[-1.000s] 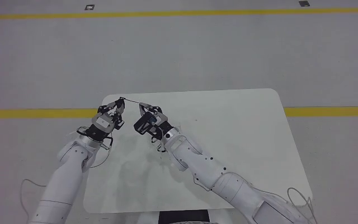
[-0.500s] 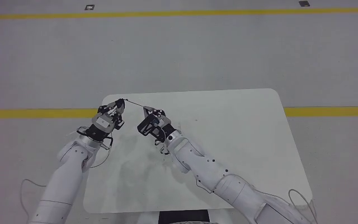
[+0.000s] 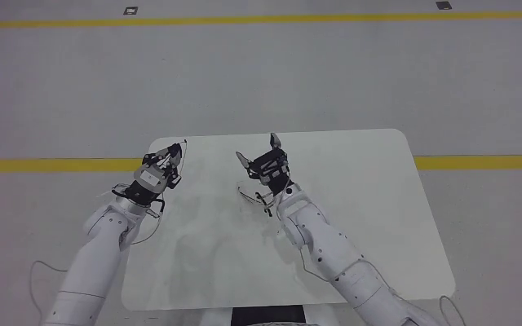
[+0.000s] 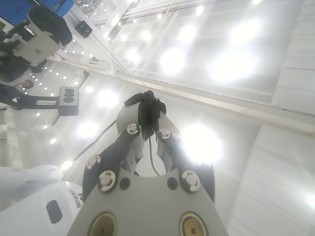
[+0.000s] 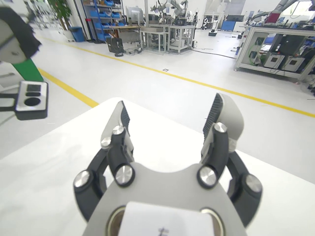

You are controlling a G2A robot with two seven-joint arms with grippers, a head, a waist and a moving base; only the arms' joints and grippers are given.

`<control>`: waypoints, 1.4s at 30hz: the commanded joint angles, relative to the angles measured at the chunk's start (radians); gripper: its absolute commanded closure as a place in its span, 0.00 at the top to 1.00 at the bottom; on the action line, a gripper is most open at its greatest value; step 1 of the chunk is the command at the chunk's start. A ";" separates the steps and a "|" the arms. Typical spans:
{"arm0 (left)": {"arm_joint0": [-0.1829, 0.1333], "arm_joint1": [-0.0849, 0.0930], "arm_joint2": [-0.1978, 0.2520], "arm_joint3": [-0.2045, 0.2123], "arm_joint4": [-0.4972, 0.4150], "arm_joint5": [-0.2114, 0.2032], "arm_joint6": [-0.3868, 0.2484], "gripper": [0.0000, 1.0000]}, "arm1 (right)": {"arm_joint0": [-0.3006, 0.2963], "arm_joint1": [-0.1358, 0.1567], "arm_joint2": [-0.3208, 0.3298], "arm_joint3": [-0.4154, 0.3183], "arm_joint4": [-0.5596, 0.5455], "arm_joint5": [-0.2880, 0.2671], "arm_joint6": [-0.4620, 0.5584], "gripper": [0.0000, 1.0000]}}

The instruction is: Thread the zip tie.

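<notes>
At the far left corner of the white rounded table point(image 3: 367, 187): left pincer point(image 3: 171, 151) clamped on the thin black plastic zip tie point(image 4: 148, 114), right pincer point(image 3: 259, 151) spread wide.

Left wrist view: both fingers point(image 4: 128, 133) are pinched tight on the tie. A bunched black bit pokes past the fingertips, and the strap tail runs back between the fingers toward the palm. This pincer is held up off the table and tilted toward the ceiling. In the top view a short thin end of the tie sticks out from its tip. The right pincer sits above the table near the middle of the far edge, well apart from the left. Its ribbed pads point(image 5: 211, 114) face each other and it points out over the floor.
</notes>
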 commanded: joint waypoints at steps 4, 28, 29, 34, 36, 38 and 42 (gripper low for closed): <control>0.000 0.000 0.000 0.000 0.000 0.000 0.000 0.00 | -0.009 0.003 0.015 -0.015 0.024 -0.027 -0.006 1.00; 0.010 -0.006 0.017 -0.026 -0.014 0.000 -0.031 0.00 | -0.072 -0.003 0.170 -0.105 0.647 -0.252 -0.018 1.00; 0.012 -0.008 0.015 -0.027 -0.014 0.000 -0.049 0.00 | -0.074 -0.005 0.178 -0.100 0.702 -0.265 -0.014 1.00; 0.021 -0.014 0.023 -0.040 -0.014 0.000 -0.115 0.00 | -0.072 -0.005 0.184 -0.097 0.716 -0.265 -0.009 1.00; 0.021 -0.014 0.023 -0.040 -0.014 0.000 -0.115 0.00 | -0.072 -0.005 0.184 -0.097 0.716 -0.265 -0.009 1.00; 0.021 -0.014 0.023 -0.040 -0.014 0.000 -0.115 0.00 | -0.072 -0.005 0.184 -0.097 0.716 -0.265 -0.009 1.00; 0.021 -0.014 0.023 -0.040 -0.014 0.000 -0.115 0.00 | -0.072 -0.005 0.184 -0.097 0.716 -0.265 -0.009 1.00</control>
